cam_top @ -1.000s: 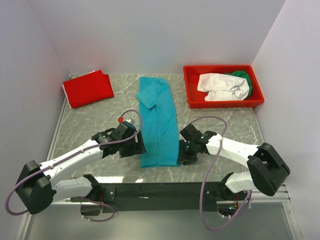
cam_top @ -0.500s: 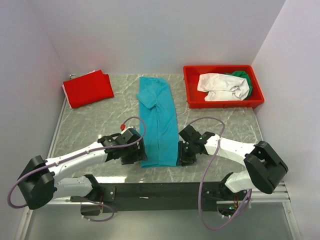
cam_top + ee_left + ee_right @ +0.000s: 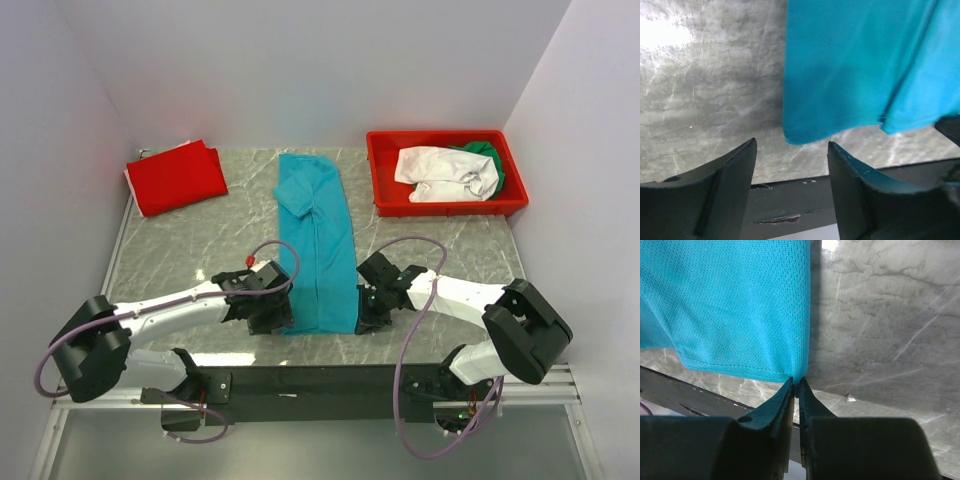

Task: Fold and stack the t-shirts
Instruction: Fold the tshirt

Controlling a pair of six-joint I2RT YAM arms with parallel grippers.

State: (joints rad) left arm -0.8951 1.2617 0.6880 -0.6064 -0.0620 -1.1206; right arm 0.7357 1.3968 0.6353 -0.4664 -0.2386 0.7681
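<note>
Right jaws clenched on the near right corner of the teal t-shirt [image 3: 730, 305], tips meeting right at the hem stitch; cloth runs ahead and to their left, bare desk [image 3: 880, 315] to their right. Left jaws released, nothing between them, with the shirt's near left corner lying just ahead of the gap, not yet inside it. Beyond both pairs the teal shirt stretches away as a long narrow strip, sleeves already turned in. Far ahead and left of the left jaws: red t-shirt [image 3: 177, 177], folded flat, on its own. Far ahead and right of the right jaws: red bin [image 3: 385, 185], holding the white t-shirt [image 3: 440, 172] and the green t-shirt [image 3: 487, 155], both crumpled. Progress, as judged: one shirt done, teal partway with the lengthwise folds in and the cross folds left, two untouched, no stack yet. Against a second ago: left arm has swung in and nearer, from beside the strip to its near corner; right jaws, then apart at the hem, have now pinched shut; the shirts and bin lie as they did.
</note>
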